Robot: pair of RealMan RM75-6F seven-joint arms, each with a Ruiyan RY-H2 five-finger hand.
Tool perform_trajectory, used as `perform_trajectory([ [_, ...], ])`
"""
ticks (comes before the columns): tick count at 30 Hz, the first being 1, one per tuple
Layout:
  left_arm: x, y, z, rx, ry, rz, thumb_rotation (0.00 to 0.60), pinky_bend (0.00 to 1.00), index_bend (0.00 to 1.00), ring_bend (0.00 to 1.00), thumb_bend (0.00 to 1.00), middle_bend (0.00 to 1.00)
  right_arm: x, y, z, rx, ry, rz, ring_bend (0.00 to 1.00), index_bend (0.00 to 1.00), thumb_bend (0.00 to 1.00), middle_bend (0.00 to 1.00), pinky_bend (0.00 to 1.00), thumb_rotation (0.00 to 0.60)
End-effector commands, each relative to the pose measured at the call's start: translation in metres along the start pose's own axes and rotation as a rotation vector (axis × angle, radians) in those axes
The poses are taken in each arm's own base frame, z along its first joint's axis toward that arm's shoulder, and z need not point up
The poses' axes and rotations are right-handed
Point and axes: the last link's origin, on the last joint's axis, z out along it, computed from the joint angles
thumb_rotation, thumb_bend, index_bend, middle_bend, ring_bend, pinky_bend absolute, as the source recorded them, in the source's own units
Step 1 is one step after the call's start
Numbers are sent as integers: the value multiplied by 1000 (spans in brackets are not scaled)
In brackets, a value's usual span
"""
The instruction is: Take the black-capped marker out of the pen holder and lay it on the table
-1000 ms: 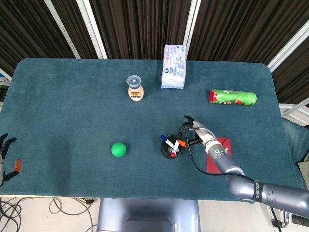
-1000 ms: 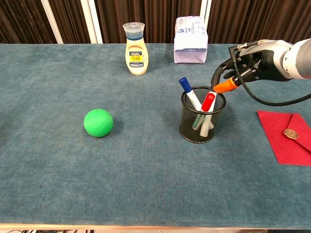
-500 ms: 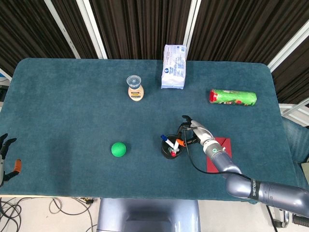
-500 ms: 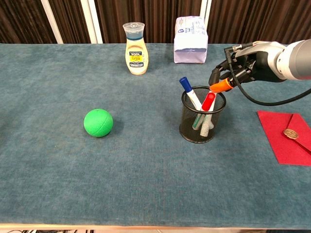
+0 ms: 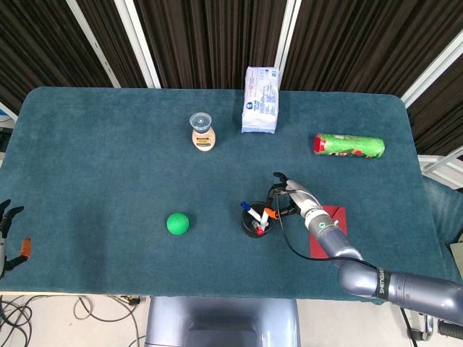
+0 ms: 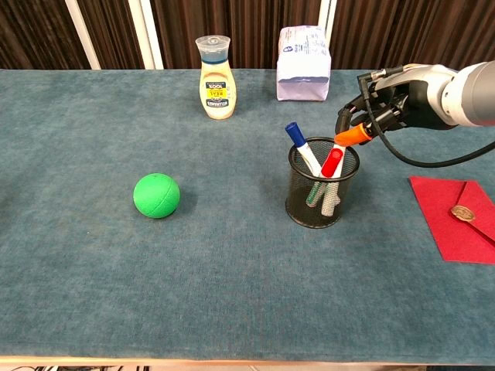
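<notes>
A black mesh pen holder stands right of the table's middle. A blue-capped marker and a red-capped marker stick out of it; no black cap plainly shows in either view. My right hand hovers just right of the holder, above its rim, fingers curled downward and apart. Its orange fingertip is at the top of the red-capped marker; I cannot tell whether they touch. Nothing shows in its grasp. My left hand hovers at the table's near left corner with its fingers spread.
A green ball lies left of the holder. At the back stand a sauce bottle and a white packet. A green can lies at the far right. A red envelope lies under my right forearm.
My right hand has shifted a little left, bringing its orange fingertip over the holder's rim by the red cap. The markers and my left hand have not moved.
</notes>
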Motion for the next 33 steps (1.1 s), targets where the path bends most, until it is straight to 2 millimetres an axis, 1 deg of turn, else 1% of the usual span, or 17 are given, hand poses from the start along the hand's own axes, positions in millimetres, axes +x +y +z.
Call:
perform_trajectory([
  [1,0,0,0,1,1,-1,600,49,152,80,457,25,2,-2,-2,7,6,3,0,574,405,0,162,600],
  [5,0,0,0,0,1,-3,600,49,152,80,457,25,10,-9,-8,25,18,2,0,575,405,0,162,600],
  [10,0,0,0,-2,-2,-5,600,49,152,80,457,25,27,-21,-23,57,52,12,0,575,406,0,162,600],
  [15,0,1,-1,-5,-2,-1,600,49,152,80,457,25,57,-31,-45,85,104,48,0,575,405,0,162,600],
  [18,0,1,-1,-5,-1,-2,600,49,152,80,457,25,77,-33,-58,93,139,77,0,576,406,0,162,600],
  [22,0,2,-1,-6,-2,-3,600,49,152,80,457,25,98,-28,-70,87,175,86,0,576,406,0,162,600],
  [24,-1,2,-1,-7,-2,-3,600,49,152,80,456,25,105,-24,-75,77,181,87,0,576,406,0,162,600],
  [26,-1,2,-1,-6,-2,-2,600,49,152,80,456,25,113,-15,-79,56,188,73,0,576,406,0,162,600],
  [30,-1,2,-1,-5,-2,-1,600,49,152,80,457,25,115,0,-81,25,170,63,0,575,406,0,162,600],
  [33,-1,2,-1,-5,-2,-1,600,49,152,80,457,25,110,12,-80,8,140,55,0,575,406,0,162,600],
])
